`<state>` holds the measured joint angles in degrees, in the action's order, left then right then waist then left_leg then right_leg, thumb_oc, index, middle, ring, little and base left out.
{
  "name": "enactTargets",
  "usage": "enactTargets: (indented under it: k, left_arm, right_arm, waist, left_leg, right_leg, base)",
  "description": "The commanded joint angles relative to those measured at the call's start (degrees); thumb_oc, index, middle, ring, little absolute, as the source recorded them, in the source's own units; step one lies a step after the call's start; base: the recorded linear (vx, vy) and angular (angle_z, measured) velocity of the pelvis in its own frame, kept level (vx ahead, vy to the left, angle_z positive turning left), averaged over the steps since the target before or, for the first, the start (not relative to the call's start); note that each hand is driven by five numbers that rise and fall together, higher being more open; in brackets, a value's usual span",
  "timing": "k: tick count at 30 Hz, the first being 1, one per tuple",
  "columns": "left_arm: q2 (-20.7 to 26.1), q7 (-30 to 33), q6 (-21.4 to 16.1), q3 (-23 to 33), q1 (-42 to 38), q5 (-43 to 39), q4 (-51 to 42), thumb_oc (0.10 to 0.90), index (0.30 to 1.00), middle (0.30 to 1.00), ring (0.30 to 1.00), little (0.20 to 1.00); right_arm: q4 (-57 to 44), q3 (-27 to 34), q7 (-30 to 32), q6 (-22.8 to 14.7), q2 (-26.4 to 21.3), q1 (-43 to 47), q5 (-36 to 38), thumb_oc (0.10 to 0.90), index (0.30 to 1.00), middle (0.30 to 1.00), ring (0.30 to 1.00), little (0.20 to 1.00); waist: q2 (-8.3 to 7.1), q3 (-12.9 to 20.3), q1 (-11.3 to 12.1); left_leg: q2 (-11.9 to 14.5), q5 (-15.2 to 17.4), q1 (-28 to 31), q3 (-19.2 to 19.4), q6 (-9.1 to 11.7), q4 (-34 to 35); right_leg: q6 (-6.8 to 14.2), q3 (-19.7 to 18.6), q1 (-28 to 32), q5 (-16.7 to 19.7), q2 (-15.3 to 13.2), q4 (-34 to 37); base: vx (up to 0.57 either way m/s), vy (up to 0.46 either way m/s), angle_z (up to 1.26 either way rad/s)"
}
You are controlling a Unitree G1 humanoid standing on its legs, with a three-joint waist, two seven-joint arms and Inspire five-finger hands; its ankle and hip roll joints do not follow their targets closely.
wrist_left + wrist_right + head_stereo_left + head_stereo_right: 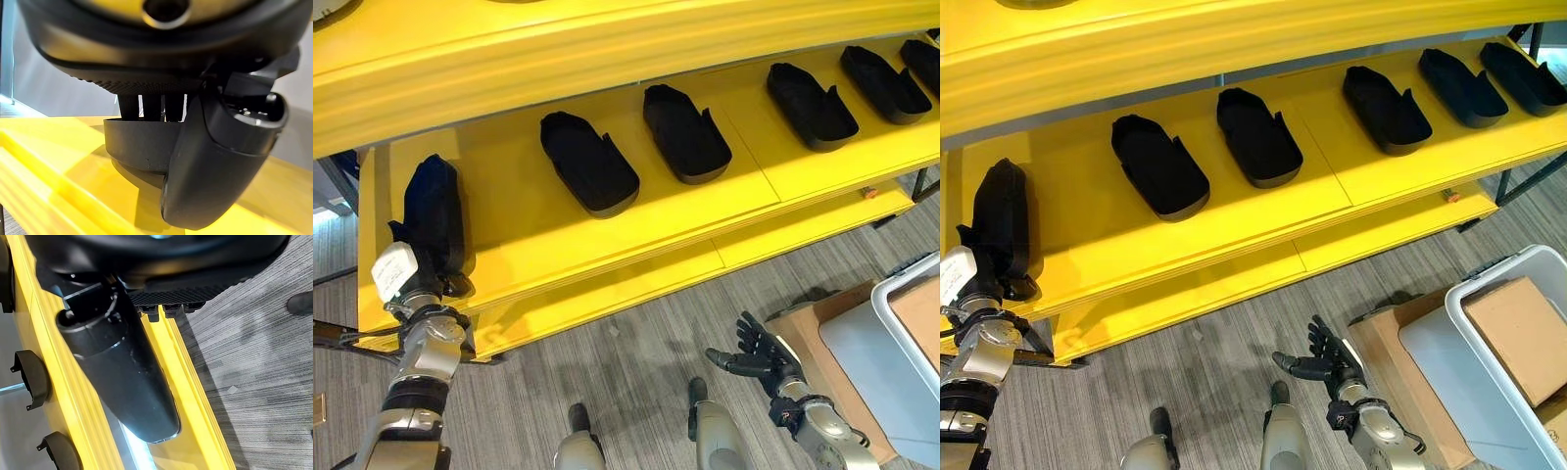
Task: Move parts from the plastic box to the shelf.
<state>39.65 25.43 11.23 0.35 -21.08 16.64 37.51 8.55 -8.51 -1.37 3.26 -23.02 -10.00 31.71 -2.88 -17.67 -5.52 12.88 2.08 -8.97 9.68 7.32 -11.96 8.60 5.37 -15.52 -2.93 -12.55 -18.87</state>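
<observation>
A black moulded part point(433, 217) lies at the far left end of the yellow shelf point(538, 235), lengthwise from near to far, with the robot's left hand point(423, 269) at its near end. In the left wrist view the fingers point(146, 105) reach down behind the part's dark rim point(142, 147) and the thumb point(215, 161) curls over the front of it, so the hand pinches the rim between them.

To the right along the same board, five more black parts rest in a row, each apart from the next: one point(588, 162) just right of the held piece, another point(685, 132) beside it, a third point(811, 106) past the board's seam, and two point(884, 83) point(1525, 78) towards the far right end.

The right hand point(756, 354) hangs low over the grey wood-look floor point(626, 382), near the shelf's front edge, its fingers spread and holding nothing.

At the near right stands the white plastic box point(1489, 392), with a brown cardboard carton point(1518, 333) inside it and a flat piece of cardboard point(1381, 357) lying on the floor at its left side.
</observation>
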Motion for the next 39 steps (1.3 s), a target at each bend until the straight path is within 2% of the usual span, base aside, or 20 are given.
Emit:
enactTargets:
  k: [1, 9, 17, 32, 39]
  left_arm:
    - [7.9, 1.7, -1.2, 2.2, -3.0, 3.2, -4.7, 0.400, 0.300, 0.300, 0.300, 0.300]
    - [8.0, 1.5, -1.3, -0.7, -8.0, 2.8, -4.5, 0.400, 0.300, 0.300, 0.300, 0.300]
    - [13.1, -0.7, -0.6, -6.1, -14.8, 6.9, -2.7, 0.400, 0.300, 0.300, 0.300, 0.300]
    - [15.1, -1.2, 0.1, -10.0, -23.3, 6.1, -0.7, 0.400, 0.300, 0.300, 0.300, 0.300]
    - [14.9, -1.6, 0.1, -10.2, -23.8, 5.2, 0.3, 0.400, 0.300, 0.300, 0.300, 0.300]
  right_arm:
    - [-8.3, 1.4, -1.2, -2.7, -0.8, -0.3, 0.2, 0.900, 1.000, 1.000, 1.000, 1.000]
    - [-7.8, 0.8, -1.3, -2.3, -1.3, 0.9, -1.3, 0.900, 1.000, 1.000, 1.000, 1.000]
    - [-8.4, 0.4, -1.6, -2.3, -2.1, 1.3, -1.7, 0.900, 1.000, 1.000, 1.000, 1.000]
    - [-9.8, 1.2, -1.7, -1.9, -3.0, 0.7, -2.3, 0.900, 1.000, 1.000, 1.000, 1.000]
    - [-10.2, 1.4, -1.8, -1.6, -3.1, 0.5, -2.0, 0.900, 1.000, 1.000, 1.000, 1.000]
  waist:
    - [-1.72, 3.0, 0.8]
    - [-1.91, 3.6, 1.3]
    - [-2.42, 3.9, 1.0]
    - [-2.55, 4.1, 0.0]
    - [-2.63, 4.1, -0.2]
  left_leg:
    - [1.5, 6.9, -2.8, -3.2, -2.1, -10.7]
    - [0.6, 6.9, -3.7, -4.8, -2.2, -10.8]
    - [0.8, 6.9, -5.3, -5.3, -2.3, -11.7]
    - [0.9, 7.0, -7.5, -5.3, -2.5, -12.7]
    - [0.7, 7.4, -8.0, -5.2, -2.7, -13.2]
  right_leg:
    - [2.1, 0.4, 4.0, -0.4, -3.0, 3.1]
    - [2.0, 2.2, 5.3, -0.8, -3.7, 3.1]
    - [2.1, 2.5, 4.7, -0.5, -3.3, 3.1]
    - [2.3, 2.0, 2.8, -0.2, -3.0, 3.3]
    - [2.3, 1.6, 2.3, -0.2, -3.1, 3.3]
  base:
    - [-0.01, 0.007, 0.07]
    - [0.00, 0.011, 0.19]
    - [0.00, 0.003, 0.07]
    - [0.00, 0.002, -0.01]
    - [0.01, 0.007, -0.02]
